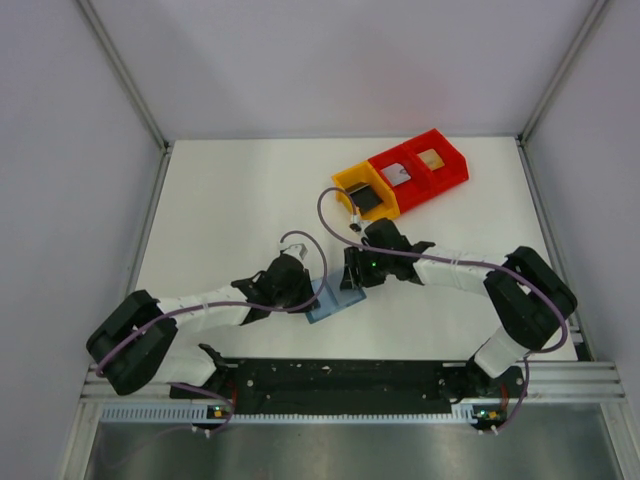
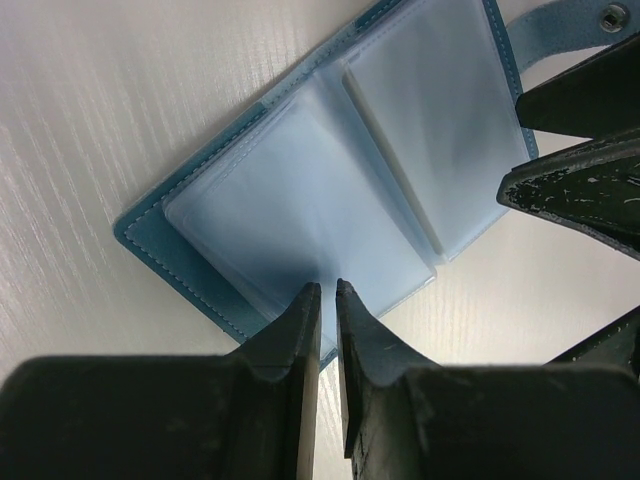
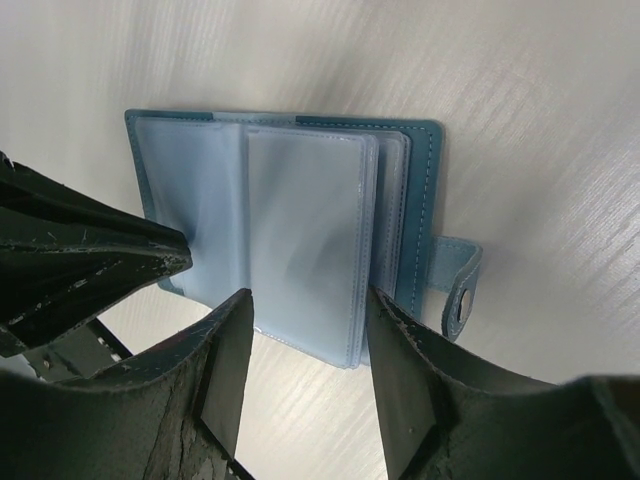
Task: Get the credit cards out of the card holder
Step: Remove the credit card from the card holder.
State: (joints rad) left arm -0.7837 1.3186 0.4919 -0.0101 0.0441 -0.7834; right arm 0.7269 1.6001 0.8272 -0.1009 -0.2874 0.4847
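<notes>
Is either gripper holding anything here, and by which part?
The left gripper appears to pinch the card holder by a clear sleeve's near edge; the right gripper is open, straddling the sleeves, holding nothing.

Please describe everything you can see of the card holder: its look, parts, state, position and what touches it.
The card holder is a small teal-blue wallet with pale stitching, leather-like, lying open and flat on the white table between both arms. Inside are cloudy clear plastic sleeves; no card shows in them. A tab with a metal snap sticks out from one side. The left gripper, nearly closed, seems to pinch its edge; the right gripper stands open astride the sleeves.
</notes>
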